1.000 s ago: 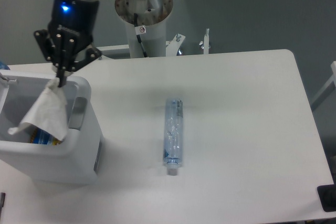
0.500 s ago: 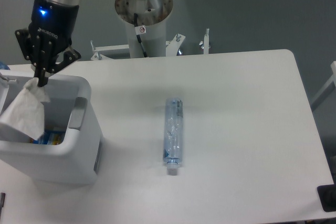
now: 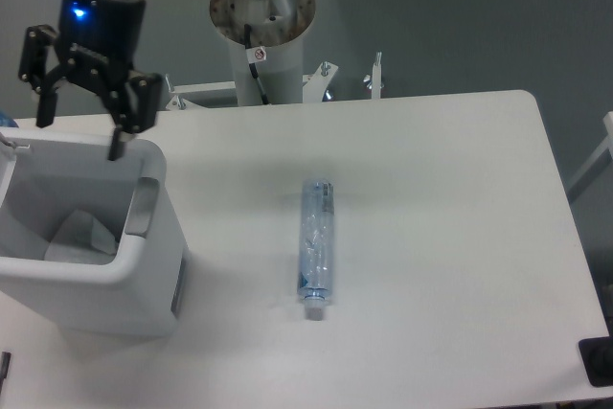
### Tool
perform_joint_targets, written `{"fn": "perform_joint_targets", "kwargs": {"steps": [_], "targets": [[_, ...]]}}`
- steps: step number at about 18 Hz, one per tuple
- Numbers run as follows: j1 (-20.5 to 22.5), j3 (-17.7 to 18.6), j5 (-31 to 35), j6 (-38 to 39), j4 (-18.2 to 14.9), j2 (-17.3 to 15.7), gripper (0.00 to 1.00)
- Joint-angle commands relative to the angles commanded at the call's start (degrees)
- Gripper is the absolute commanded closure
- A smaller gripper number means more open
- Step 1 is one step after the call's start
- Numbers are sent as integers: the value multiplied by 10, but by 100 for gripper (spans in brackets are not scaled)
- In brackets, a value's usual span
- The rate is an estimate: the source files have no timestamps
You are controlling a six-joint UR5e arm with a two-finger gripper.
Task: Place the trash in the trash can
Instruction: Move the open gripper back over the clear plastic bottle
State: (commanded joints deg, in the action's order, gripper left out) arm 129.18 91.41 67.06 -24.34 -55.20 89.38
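Your gripper (image 3: 79, 139) hangs wide open and empty over the trash can (image 3: 144, 275) at the worktop's left edge. The paper wad (image 3: 79, 239) lies inside it.

No legible text anywhere; sticker (image 3: 260, 55) on robot base too small to read.

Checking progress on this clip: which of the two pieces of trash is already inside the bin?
The crumpled paper. It lies down inside the white bin, under the open gripper. The crushed plastic bottle lies out on the table, well apart from the bin.
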Motion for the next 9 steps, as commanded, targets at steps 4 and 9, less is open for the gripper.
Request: {"fn": "perform_joint_targets", "kwargs": {"steps": [4,9], "targets": [[80,-6,-29,-17,3,27,6],[140,-35,-29,-17,4,90,6]]}}
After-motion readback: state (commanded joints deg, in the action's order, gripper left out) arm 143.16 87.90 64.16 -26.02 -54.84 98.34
